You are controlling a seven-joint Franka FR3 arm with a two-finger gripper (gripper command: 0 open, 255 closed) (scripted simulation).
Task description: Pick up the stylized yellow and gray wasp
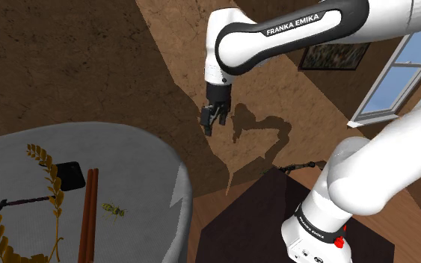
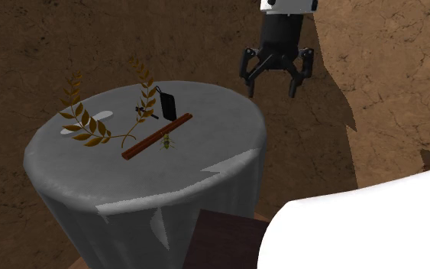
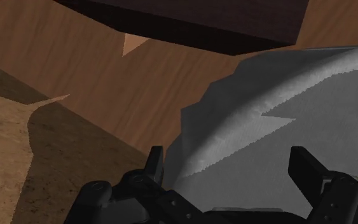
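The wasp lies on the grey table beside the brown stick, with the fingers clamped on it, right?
No: the wasp does lie on the grey table beside the brown stick, but the fingers stand open in the air, well apart from it, as the second exterior view shows.

In the shoulder view the white arm (image 1: 238,22) bears the brand name FRANKA EMIKA in white capital letters. The name is set on the dark band (image 1: 294,28) that runs along the arm's upper link, and it slants up toward that view's right. Lower on the same arm, close above the stand, a second dark band (image 1: 312,229) carries a short line of white lettering, which again reads FRANKA EMIKA.
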